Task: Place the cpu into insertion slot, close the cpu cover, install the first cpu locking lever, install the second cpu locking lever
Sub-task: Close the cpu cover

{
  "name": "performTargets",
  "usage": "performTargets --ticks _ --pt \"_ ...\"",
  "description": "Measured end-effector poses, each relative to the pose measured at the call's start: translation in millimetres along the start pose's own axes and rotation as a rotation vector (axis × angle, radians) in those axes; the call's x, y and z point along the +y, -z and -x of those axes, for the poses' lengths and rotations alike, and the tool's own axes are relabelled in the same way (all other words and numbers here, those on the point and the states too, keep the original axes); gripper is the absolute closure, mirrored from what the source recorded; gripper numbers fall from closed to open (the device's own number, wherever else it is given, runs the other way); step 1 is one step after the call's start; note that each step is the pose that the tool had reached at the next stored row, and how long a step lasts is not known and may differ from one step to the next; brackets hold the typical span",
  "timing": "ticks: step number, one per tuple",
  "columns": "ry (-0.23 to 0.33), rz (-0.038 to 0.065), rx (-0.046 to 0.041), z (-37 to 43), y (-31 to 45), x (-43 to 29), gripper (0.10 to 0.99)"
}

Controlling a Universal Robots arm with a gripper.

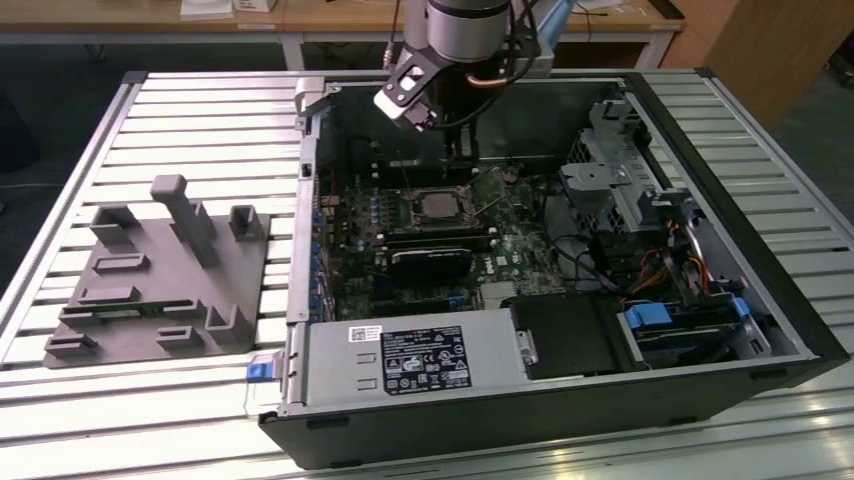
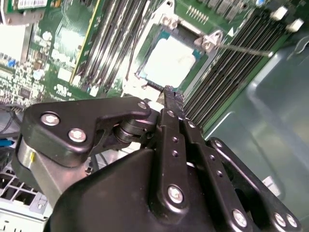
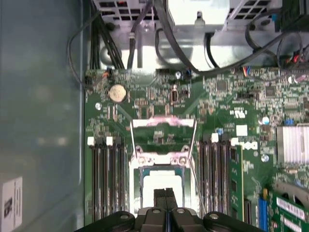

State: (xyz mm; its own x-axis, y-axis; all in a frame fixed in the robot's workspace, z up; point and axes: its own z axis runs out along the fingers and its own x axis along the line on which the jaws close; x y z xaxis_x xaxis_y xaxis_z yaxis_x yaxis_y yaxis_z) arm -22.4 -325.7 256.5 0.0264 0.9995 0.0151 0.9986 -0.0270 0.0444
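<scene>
Gripper (image 3: 164, 195), pinched together on nothing, hangs just over the cpu (image 3: 154, 181) seated in the insertion slot (image 3: 138, 176); a graze could skew the chip.

clear room above cpu (image 3: 159, 180), raised cpu cover (image 3: 163, 126) beside, memory slots (image 3: 104, 179) flanking

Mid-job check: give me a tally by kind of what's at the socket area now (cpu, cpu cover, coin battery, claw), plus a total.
cpu: 1
cpu cover: 1
coin battery: 1
claw: 1
Total: 4
</scene>
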Motion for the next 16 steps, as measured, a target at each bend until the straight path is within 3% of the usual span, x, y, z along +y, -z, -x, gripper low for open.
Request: performTargets --ticks 16 --pt "0.0 0.0 0.0001 -1.2 -2.1 46.7 0.98"
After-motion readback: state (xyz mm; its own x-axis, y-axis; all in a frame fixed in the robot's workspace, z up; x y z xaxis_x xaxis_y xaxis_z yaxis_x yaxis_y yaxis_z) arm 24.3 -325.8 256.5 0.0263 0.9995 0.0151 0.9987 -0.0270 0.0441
